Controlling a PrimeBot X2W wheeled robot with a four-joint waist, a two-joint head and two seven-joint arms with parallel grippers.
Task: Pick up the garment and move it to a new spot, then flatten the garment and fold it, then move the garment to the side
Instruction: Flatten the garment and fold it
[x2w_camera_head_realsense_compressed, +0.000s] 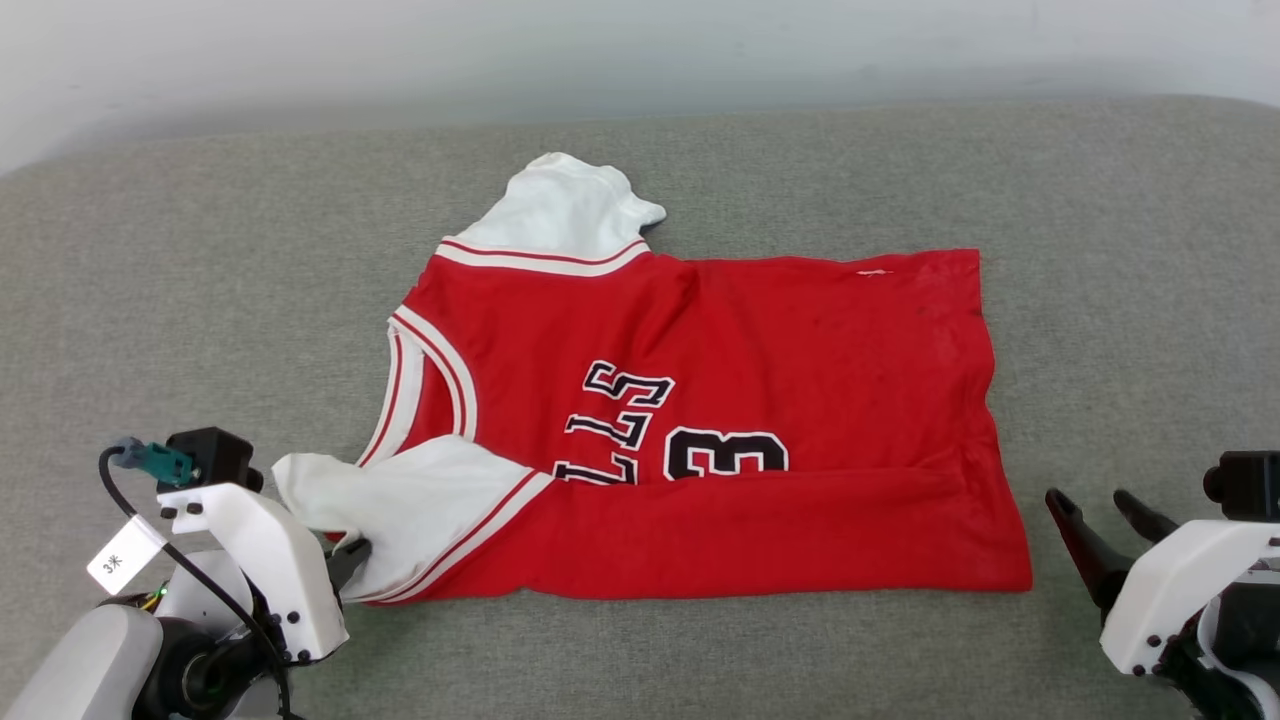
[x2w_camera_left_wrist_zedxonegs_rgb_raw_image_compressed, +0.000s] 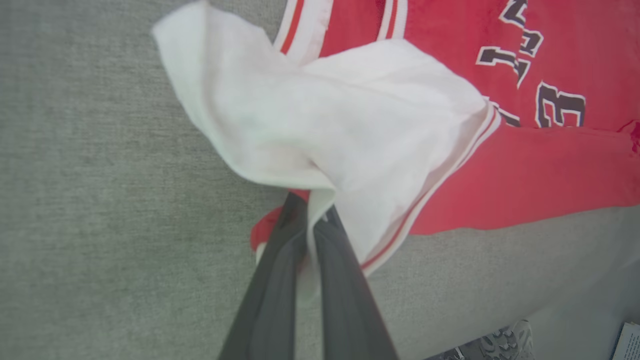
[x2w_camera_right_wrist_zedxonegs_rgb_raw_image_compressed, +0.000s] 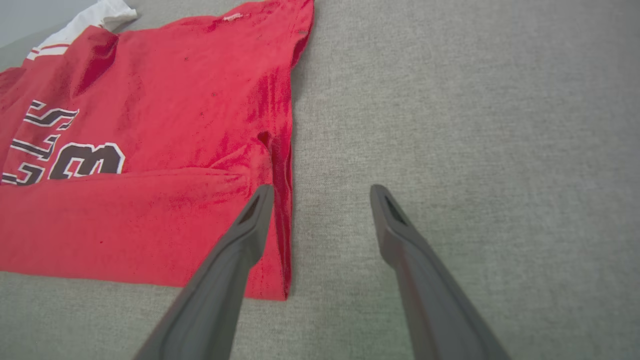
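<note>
**Jersey fold: soft cloth, pinched by the sleeve**

The garment (x2w_camera_head_realsense_compressed: 700, 400) lies in the middle of the grey cloth-covered surface (x2w_camera_head_realsense_compressed: 200, 300), neck towards the robot's left and hem towards its right. The near long edge is already folded over, up to the number.

The left pincer (x2w_camera_left_wrist_zedxonegs_rgb_raw_image_compressed: 310, 210) is clamped shut on the edge of the near white sleeve (x2w_camera_left_wrist_zedxonegs_rgb_raw_image_compressed: 325, 115), and the cloth bunches up right at the tips. The right pincer (x2w_camera_right_wrist_zedxonegs_rgb_raw_image_compressed: 322, 192) is wide open and holds nothing. It sits just off the hem corner, with both fingers over the bare grey surface.

My take on handling: it's light, floppy knit with zero stiffness, so it'll drape and drag rather than lift flat. A sleeve grip alone will probably just stretch the sleeve out. For moving the whole thing I'd want a second hold at the hem corner, pinching both layers of the fold so it doesn't fall open. It doesn't look slippery or fragile.

Writing: black, white-outlined characters. A "3" is clear, but the rest is cut off by the fold. A tag (x2w_camera_head_realsense_compressed: 122, 560) on the left arm's cable reads "3米". The tiny white label (x2w_camera_head_realsense_compressed: 875, 272) by the far edge is too small to read.
</note>
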